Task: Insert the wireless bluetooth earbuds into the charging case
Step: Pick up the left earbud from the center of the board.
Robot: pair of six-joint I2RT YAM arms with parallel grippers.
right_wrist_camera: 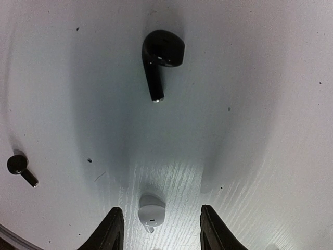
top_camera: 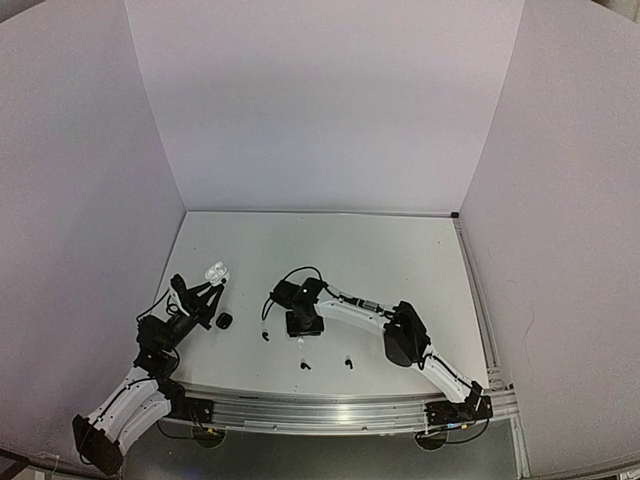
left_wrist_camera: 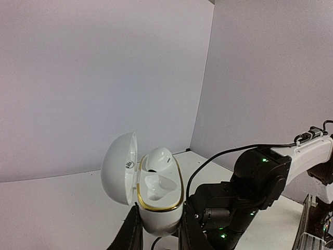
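Observation:
My left gripper (top_camera: 207, 293) is shut on an open white charging case (top_camera: 217, 270) and holds it up. In the left wrist view the case (left_wrist_camera: 158, 192) sits between my fingers (left_wrist_camera: 132, 232), lid swung left. One white earbud (left_wrist_camera: 159, 159) sits in the far slot and the near slot is empty. My right gripper (top_camera: 303, 333) points down at the table, open. In the right wrist view a loose white earbud (right_wrist_camera: 152, 210) lies on the table between its open fingers (right_wrist_camera: 111, 229), touching neither. A black earbud (right_wrist_camera: 161, 57) lies beyond it and another black earbud (right_wrist_camera: 21, 169) at the left.
A small black case (top_camera: 224, 321) lies on the table next to my left gripper. Black earbuds lie near the front edge (top_camera: 305, 365) (top_camera: 348, 362) and left of the right gripper (top_camera: 265, 336). The right arm (left_wrist_camera: 250, 192) fills the left wrist view's lower right.

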